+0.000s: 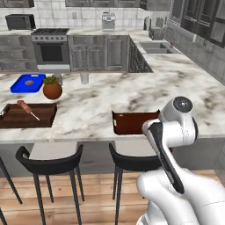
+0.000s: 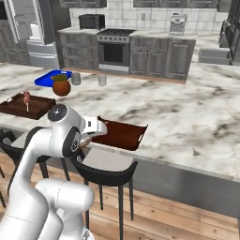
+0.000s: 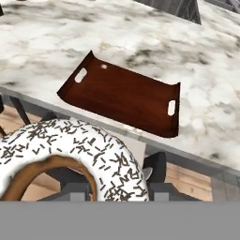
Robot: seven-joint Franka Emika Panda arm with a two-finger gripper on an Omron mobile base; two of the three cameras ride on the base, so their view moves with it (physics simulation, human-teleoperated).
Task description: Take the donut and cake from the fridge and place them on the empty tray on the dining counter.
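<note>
A white-glazed donut (image 3: 93,145) with dark sprinkles looms at the bottom of the hand view, and my gripper (image 3: 117,188) is shut on it. Beyond it, the dark reddish-brown tray (image 3: 126,101) lies bare near the front edge of the marble dining counter (image 3: 42,42). In the right base view my hand (image 2: 93,129) hovers just short of the tray's (image 2: 119,133) near-left corner, over the counter edge. In the left base view my arm hides part of the tray (image 1: 129,123). The grey fridge (image 2: 26,28) stands far back left. The cake is out of view.
A deeper wooden tray (image 1: 28,115) with a stick lies at the counter's left. Behind it are a potted plant (image 1: 52,89), a blue tray (image 1: 27,83) and a glass (image 1: 84,78). Black stools (image 1: 50,160) stand under the counter's front edge.
</note>
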